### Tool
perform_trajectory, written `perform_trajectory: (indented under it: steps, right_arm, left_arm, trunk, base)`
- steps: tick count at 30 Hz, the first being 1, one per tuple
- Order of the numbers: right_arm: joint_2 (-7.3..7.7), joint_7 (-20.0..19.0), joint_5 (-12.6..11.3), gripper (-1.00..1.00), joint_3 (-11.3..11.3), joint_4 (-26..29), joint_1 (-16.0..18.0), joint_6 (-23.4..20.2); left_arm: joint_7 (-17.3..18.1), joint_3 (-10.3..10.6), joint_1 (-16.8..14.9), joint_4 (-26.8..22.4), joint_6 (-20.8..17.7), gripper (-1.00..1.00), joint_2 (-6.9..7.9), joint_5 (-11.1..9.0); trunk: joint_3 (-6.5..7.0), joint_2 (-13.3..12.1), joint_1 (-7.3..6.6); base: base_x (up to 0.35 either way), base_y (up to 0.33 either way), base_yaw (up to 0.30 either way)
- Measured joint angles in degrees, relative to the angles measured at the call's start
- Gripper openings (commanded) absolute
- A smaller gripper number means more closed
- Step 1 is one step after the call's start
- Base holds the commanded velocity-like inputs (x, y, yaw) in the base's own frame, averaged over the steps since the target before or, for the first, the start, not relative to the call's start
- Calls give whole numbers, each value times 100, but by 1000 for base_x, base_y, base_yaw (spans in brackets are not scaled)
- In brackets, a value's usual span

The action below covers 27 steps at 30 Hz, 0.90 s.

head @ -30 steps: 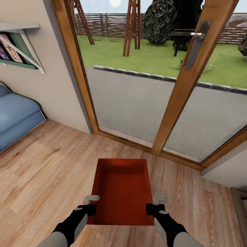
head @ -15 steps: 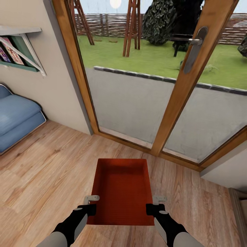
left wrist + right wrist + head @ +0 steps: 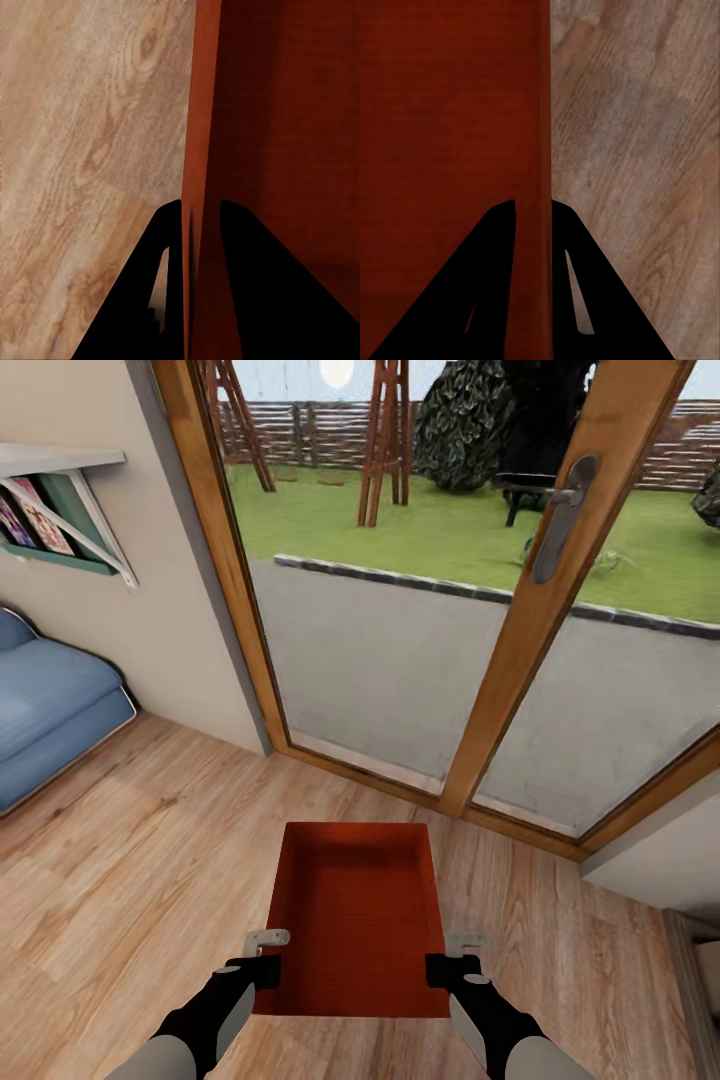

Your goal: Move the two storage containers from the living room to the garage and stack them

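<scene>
One orange-red storage container [image 3: 355, 915], open-topped with a ribbed bottom, hangs low in the middle of the head view above the living room's light wood planks [image 3: 130, 840]. My left gripper [image 3: 268, 970] is shut on its left wall near the closer corner, and my right gripper [image 3: 440, 970] is shut on the right wall opposite. The left wrist view has the thin orange wall [image 3: 196, 187] pinched between two black fingers [image 3: 161, 300]. In the right wrist view the container wall [image 3: 544, 150] likewise runs between black fingers [image 3: 495, 285].
Wood-framed glass doors [image 3: 510, 660] with a grey handle [image 3: 560, 515] stand just ahead, a lawn and fence beyond. A blue sofa [image 3: 50, 710] sits at the left under a wall shelf [image 3: 60, 500]. A grey wall corner [image 3: 650, 860] juts in at the right.
The whole view has slid slightly: sofa and shelf moved a little right, the door handle shifted left. The container and both grippers keep the same place in view.
</scene>
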<state>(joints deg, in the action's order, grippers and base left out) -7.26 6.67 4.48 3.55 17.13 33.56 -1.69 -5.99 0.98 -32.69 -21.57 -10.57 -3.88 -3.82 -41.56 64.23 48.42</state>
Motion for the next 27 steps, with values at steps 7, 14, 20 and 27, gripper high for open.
perform_trajectory:
  steps: [7, 14, 20, 27]
  right_arm:
    - [0, 0, 0, -100, 0, -1, 0, 1]
    - [-3, 1, 6, -100, 4, 0, 0, 0]
    - [-2, 1, 3, -100, 3, 6, -1, 1]
    - [1, 0, -5, -100, -4, 5, -1, 1]
  left_arm:
    - [-1, 1, 0, 0, 0, -100, 0, -1]
    - [6, -8, 1, -1, 0, -100, 1, 9]
    - [7, -11, 0, -4, 0, -100, 0, 14]
    - [7, -16, 0, -3, 0, -100, -3, 20]
  trunk:
    - [126, -281, -154]
    - [252, -562, -308]
    - [359, -803, -440]
    - [485, -1084, -593]
  base:
    - [0, 0, 0]
    - [0, 0, 0]
    - [0, 0, 0]
    - [0, 0, 0]
